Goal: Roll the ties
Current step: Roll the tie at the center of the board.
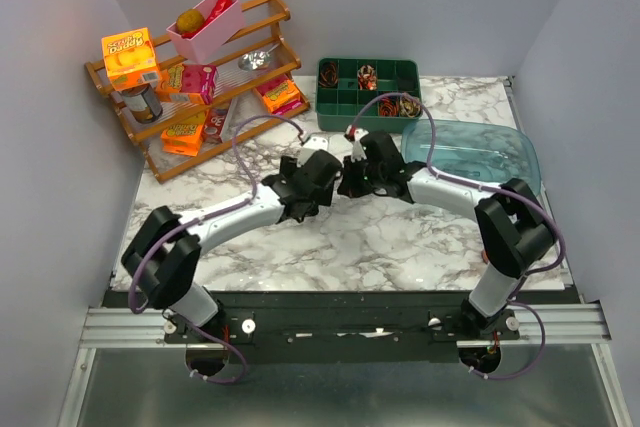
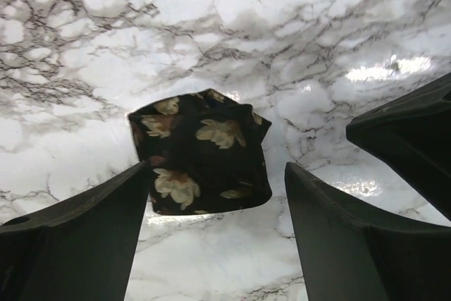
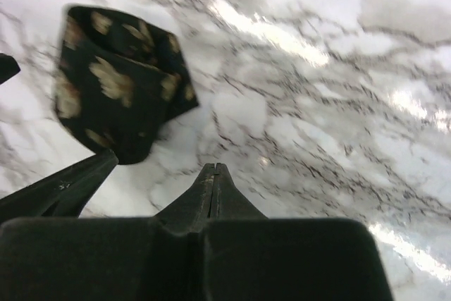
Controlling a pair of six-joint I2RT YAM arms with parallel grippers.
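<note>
A tie [image 2: 201, 153] of black fabric with tan flowers lies as a compact bundle on the marble table [image 2: 211, 5]. My left gripper [image 2: 217, 168] hangs over it, open, its fingers [image 2: 77, 237] spread wide at either side of the bundle's near edge and not pressing it. Seen from the right wrist, the same tie [image 3: 116, 96] sits up and to the left of my right gripper [image 3: 213, 169], which is shut on nothing and apart from the fabric. In the top view both grippers, left [image 1: 325, 175] and right [image 1: 350, 175], meet at the table's middle and hide the tie.
A green compartment tray [image 1: 330, 82] at the back holds small coiled ties [image 1: 367, 75]. A teal plastic bin [image 1: 470, 152] stands at the right. A wooden rack [image 1: 255, 57] with boxes, a can and a pink tub fills the back left. The right gripper's dark body [image 2: 412, 139] crowds the left wrist view.
</note>
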